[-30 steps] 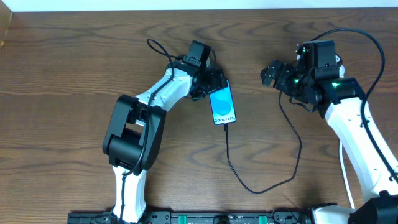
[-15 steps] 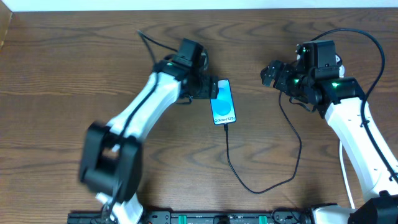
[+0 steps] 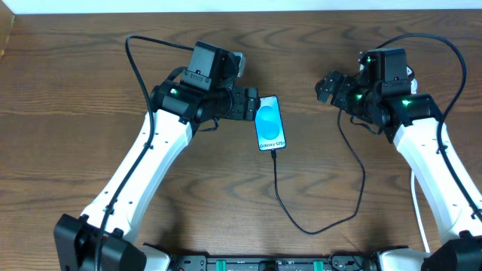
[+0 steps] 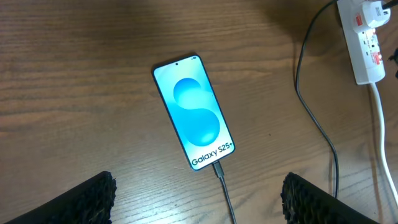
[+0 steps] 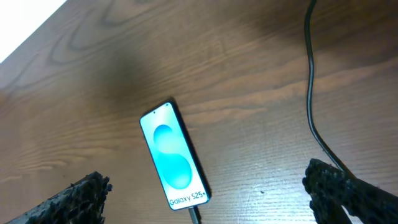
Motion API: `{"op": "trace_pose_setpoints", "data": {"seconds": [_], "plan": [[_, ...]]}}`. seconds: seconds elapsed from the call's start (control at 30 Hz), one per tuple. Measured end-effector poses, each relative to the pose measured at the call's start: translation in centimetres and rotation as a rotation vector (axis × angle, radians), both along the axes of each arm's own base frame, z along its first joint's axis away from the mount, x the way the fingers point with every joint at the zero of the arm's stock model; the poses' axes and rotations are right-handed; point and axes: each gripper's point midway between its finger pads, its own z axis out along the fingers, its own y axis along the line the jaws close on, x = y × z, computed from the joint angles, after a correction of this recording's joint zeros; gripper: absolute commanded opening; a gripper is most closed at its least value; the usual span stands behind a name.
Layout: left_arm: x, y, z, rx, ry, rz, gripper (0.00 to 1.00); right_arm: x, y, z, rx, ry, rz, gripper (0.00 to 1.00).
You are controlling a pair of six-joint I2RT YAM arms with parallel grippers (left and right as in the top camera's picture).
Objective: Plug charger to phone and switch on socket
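Note:
The phone [image 3: 270, 123] lies flat on the wooden table with its blue screen lit. The charger's black cable [image 3: 316, 228] is plugged into the phone's lower end [image 4: 217, 169]. From there it loops toward the front and back up under the right arm. My left gripper [image 3: 247, 104] hangs open just left of the phone, its fingers [image 4: 81, 200] wide apart and empty. My right gripper [image 3: 327, 89] is open to the phone's right, holding nothing. The white socket [image 4: 364, 45] shows in the left wrist view with a white plug [image 4: 375, 9] in it. In the overhead view the right arm hides the socket.
The socket's thick white cord [image 4: 384, 143] runs toward the front beside the black cable [image 4: 314, 118]. The table's far edge [image 3: 241, 9] meets a white surface. The arm bases stand at the front edge [image 3: 271, 263].
The left arm has swung its elbow out to the left, and its gripper has drawn slightly left, off the phone's upper corner. Phone, cable and right arm have not moved.

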Motion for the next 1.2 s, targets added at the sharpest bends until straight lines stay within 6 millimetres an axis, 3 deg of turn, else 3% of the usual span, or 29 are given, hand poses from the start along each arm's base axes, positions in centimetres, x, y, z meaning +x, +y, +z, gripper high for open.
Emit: {"op": "trace_pose_setpoints", "data": {"seconds": [0.4,0.6,0.87,0.97,1.07,1.2], "plan": [[0.0,0.0,0.0,0.001,0.002,0.0,0.86,0.2,-0.6,0.5,0.056,-0.008,0.037,0.99],[0.0,0.0,0.0,0.001,0.002,0.0,0.86,0.4,-5.7,2.7,0.104,-0.015,0.0,0.99],[0.0,0.0,0.0,0.001,0.002,0.0,0.85,-0.2,-13.7,8.6,0.042,0.001,-0.046,0.99],[0.0,0.0,0.0,0.001,0.001,0.0,0.85,0.0,-16.3,9.7,0.014,0.038,-0.044,0.99],[0.0,0.0,0.0,0.002,0.002,0.0,0.86,0.7,-18.8,9.0,-0.005,0.08,-0.031,0.99],[0.0,0.0,0.0,0.001,0.002,0.0,0.86,2.3,-21.4,5.1,-0.016,0.139,0.004,0.99]]}}
